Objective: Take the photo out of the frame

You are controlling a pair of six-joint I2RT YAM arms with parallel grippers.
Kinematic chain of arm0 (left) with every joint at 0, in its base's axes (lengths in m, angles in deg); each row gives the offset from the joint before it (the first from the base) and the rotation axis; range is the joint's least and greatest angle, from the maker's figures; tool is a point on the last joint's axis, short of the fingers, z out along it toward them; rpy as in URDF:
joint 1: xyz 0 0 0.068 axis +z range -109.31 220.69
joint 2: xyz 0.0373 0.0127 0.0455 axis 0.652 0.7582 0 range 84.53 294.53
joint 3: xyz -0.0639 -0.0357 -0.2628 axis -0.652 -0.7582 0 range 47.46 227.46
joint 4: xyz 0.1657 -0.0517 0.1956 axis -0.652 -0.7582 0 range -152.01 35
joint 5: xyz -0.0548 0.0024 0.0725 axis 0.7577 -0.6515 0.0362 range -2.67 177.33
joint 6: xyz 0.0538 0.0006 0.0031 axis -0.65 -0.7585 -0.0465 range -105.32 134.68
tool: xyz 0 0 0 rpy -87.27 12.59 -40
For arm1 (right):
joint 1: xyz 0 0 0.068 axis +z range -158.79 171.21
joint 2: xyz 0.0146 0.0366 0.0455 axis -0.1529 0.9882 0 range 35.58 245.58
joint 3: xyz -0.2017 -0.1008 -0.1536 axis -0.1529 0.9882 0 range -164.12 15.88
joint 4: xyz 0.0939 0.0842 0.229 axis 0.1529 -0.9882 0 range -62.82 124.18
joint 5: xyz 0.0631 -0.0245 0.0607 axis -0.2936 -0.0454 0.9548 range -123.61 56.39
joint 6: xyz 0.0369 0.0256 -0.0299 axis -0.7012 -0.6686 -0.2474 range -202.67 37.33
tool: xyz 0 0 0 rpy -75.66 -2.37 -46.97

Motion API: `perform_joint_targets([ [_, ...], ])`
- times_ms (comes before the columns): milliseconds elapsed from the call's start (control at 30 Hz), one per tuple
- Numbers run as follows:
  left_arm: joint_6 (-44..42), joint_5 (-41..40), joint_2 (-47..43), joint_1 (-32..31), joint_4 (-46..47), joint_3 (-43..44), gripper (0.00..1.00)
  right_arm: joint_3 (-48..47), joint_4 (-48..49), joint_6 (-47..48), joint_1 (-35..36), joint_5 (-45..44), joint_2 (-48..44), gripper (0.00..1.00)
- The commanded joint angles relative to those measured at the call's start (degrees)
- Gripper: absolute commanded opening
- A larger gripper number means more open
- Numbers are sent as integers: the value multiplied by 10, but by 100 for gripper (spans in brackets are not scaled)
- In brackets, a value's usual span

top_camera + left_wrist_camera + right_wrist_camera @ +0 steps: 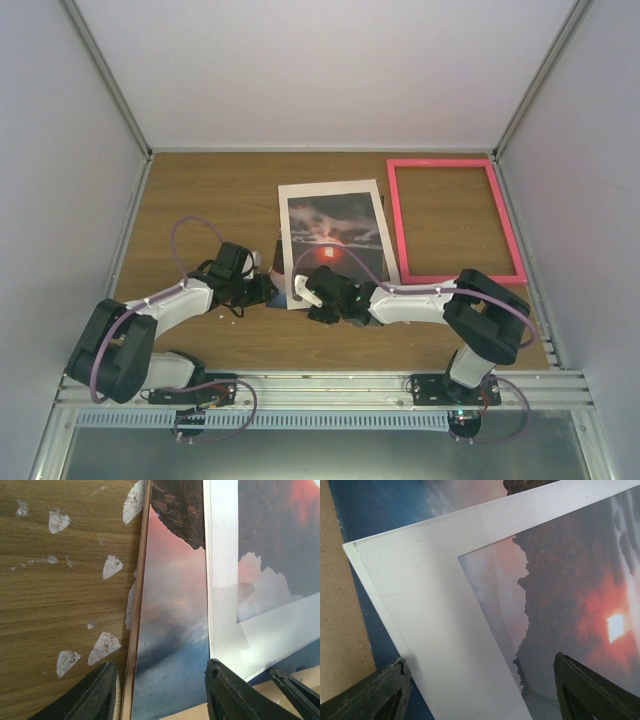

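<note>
The pink frame (pixel 455 220) lies empty on the table at the back right. The white mat (pixel 335 235) lies askew at centre, over the photo. The photo shows through the mat's window (pixel 570 605) and sticks out at its left side (pixel 170 620). The brown backing board (pixel 134 630) lies under the photo. My left gripper (pixel 262 290) is open. Its fingers (pixel 95 695) straddle the board's edge and the photo's exposed strip (pixel 278 272). My right gripper (pixel 318 295) is open over the mat's near corner (pixel 435 605). Its fingers (pixel 590 690) hold nothing.
The wooden tabletop (pixel 60 605) to the left of the board has several white scuffed patches. Grey walls close in the table on the left, right and back (pixel 330 70). A metal rail (pixel 320 385) runs along the near edge.
</note>
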Motion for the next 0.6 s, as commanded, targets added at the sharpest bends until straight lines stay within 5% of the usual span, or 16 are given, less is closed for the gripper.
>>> perform_joint_targets([
  [0, 0, -24, 18, -15, -22, -1, 50, -2, 22, 11, 0, -27, 18, 78],
  [567, 4, -29, 24, -31, -21, -3, 46, -29, 83, 21, -57, -72, 64, 78],
])
